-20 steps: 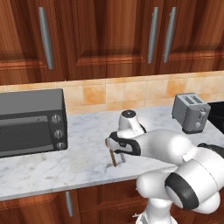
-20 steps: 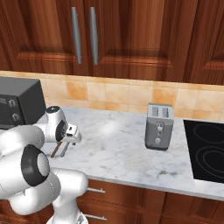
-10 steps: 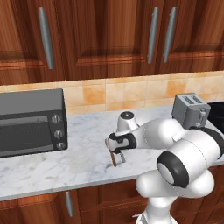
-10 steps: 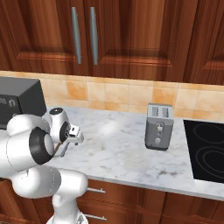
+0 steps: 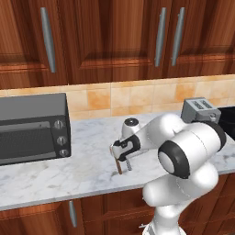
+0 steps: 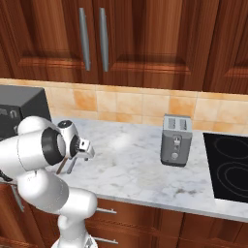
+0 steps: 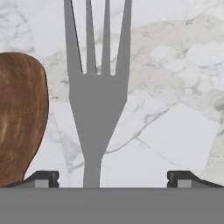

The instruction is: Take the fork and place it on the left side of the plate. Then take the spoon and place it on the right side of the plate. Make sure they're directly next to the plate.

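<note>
In the hand view the spoon (image 7: 22, 118) fills the left edge of the frame as a brown wooden oval, lying on the marble counter (image 7: 175, 87) just beside the fork (image 7: 97, 100). The grey fork runs up the middle of that frame with its tines pointing to the top edge and its slim neck dropping to the bottom. The two dark fingertips (image 7: 43, 178) sit far apart at the lower left and lower right, with the fork's neck between them but nearer the left one, and neither pad touches it. The gripper (image 7: 111, 179) is spread wide and grasps nothing. In the left base view a dark microwave (image 5: 32, 128) stands at the left of the frame. The gripper (image 5: 123, 166) hangs low over the counter (image 5: 59, 174) near the centre, its fingers pointing down at a brown piece of the spoon (image 5: 119, 167) that shows beneath it. A silver toaster (image 5: 198, 109) sits at the right edge of that view. In the right base view the gripper (image 6: 72, 164) is at the left of the frame, just above the counter (image 6: 131, 164), and a thin brown sliver of the spoon (image 6: 61, 167) shows under it. The toaster (image 6: 175, 140) stands right of centre there, and a black cooktop (image 6: 227, 164) takes the right edge. No writing or brand mark can be read on any of these things.
</note>
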Motion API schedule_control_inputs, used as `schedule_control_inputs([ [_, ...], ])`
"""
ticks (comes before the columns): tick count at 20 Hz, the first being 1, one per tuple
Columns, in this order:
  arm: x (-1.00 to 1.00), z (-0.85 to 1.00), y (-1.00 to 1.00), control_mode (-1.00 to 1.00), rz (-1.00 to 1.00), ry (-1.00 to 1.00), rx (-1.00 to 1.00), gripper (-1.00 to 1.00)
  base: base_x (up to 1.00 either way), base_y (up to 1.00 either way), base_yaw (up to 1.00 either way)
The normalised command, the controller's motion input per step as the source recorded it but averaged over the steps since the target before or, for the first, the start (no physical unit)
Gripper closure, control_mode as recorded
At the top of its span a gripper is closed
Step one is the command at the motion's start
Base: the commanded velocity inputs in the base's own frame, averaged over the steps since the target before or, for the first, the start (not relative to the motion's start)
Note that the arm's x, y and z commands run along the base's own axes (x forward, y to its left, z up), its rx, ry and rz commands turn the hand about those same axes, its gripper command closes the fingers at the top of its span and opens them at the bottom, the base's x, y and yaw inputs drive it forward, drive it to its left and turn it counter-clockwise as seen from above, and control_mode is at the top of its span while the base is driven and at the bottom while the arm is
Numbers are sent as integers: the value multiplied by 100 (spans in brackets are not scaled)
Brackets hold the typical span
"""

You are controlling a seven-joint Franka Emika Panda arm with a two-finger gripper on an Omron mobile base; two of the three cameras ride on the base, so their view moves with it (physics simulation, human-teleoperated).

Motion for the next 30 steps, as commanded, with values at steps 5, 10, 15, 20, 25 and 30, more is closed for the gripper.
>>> schedule_control_inputs([
  [5,17,-16,0,-100,-2,0,0,-100,0,0,0],
  [10,10,-21,0,-100,-2,0,0,-100,0,0,0],
  [15,0,-38,0,-100,-2,0,0,-100,0,0,0],
  [20,0,-55,0,-100,-3,0,-3,100,0,0,0],
  [25,0,-68,-1,-100,-6,2,-2,100,0,0,0],
  [30,0,-65,-17,-100,-10,3,0,100,0,0,0],
])
